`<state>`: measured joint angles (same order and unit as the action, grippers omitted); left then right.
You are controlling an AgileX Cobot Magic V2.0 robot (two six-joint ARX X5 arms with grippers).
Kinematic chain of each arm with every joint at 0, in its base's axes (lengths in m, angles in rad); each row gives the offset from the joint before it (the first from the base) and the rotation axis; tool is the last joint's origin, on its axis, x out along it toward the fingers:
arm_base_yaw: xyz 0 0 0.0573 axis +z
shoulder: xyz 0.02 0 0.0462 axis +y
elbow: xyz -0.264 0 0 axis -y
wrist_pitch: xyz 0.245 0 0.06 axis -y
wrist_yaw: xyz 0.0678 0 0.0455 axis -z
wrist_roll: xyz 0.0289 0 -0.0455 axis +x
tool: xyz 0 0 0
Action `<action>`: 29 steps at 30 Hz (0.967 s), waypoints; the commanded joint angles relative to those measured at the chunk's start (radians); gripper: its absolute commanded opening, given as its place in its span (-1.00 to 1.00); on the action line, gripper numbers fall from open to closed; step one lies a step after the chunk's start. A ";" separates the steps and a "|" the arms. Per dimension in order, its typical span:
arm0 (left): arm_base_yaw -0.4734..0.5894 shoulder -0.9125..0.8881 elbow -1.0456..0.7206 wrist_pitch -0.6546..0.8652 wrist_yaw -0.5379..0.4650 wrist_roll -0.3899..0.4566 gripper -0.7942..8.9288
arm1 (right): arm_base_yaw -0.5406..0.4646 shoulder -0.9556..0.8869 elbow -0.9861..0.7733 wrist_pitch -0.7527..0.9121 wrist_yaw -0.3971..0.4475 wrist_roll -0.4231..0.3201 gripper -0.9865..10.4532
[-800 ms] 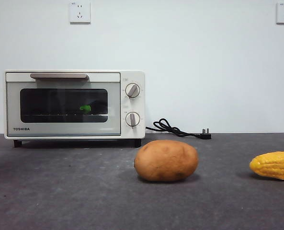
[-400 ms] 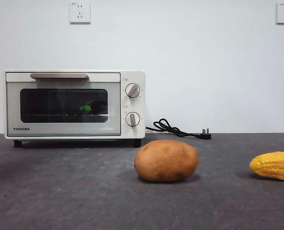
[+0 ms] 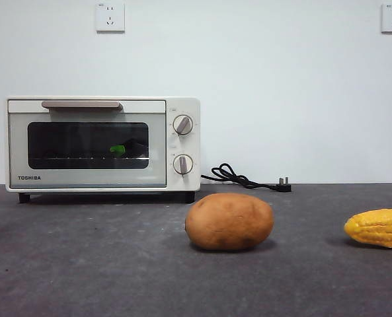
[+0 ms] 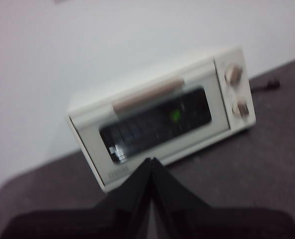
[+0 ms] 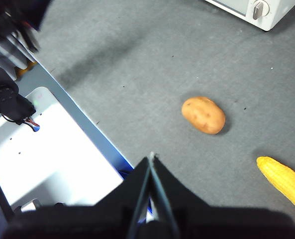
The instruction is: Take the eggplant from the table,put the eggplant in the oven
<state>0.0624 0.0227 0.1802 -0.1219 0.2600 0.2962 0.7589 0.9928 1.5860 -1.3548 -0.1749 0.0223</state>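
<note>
A: Nothing on the bench (image 3: 83, 264) has shifted across the front view's earlier pictures and this one: your potato (image 3: 229, 221), corn cob (image 3: 379, 228) and oven (image 3: 103, 144) sit exactly where they were.

B: So where is the eggplant?

A: You'll find it inside the oven, behind the dark glass. Only its bright green cap (image 3: 117, 150) shows, resting at rack level; the purple body is lost against the dark interior. Your left wrist camera catches the same green spot (image 4: 176, 115) through the window.

B: And the door?

A: It looks closed to me, handle (image 3: 81, 104) flat along the top edge. I'd judge the task essentially finished.

B: What are your tools doing?

A: Your left tool (image 4: 151, 164) has its jaws pressed together with nothing between them. It hangs clear of the oven, which lies ahead of its tips. That picture is blurred, so the arm may be in motion. Your right tool (image 5: 150, 159) is likewise together and empty, high above the bench, with the potato and corn ahead of it and well apart from it.

B: Any advice for this step?

A: Keep both tools away from the oven front and the power cord (image 3: 238, 178) as you park. Don't brush the potato; it would likely roll.
</note>
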 commanded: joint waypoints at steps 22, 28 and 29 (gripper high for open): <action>-0.020 -0.019 -0.122 -0.203 -0.102 -0.142 -0.85 | 0.001 0.000 -0.002 -0.027 0.015 0.000 -0.83; -0.026 -0.014 -0.122 -0.203 -0.104 -0.140 -0.85 | 0.001 0.000 -0.002 -0.027 0.016 0.000 -0.83; -0.026 -0.011 -0.122 -0.203 -0.104 -0.140 -0.85 | 0.001 0.000 -0.002 -0.027 0.016 0.000 -0.83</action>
<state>0.0364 0.0093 0.0662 -0.3313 0.1528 0.1635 0.7589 0.9928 1.5860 -1.3548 -0.1604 0.0219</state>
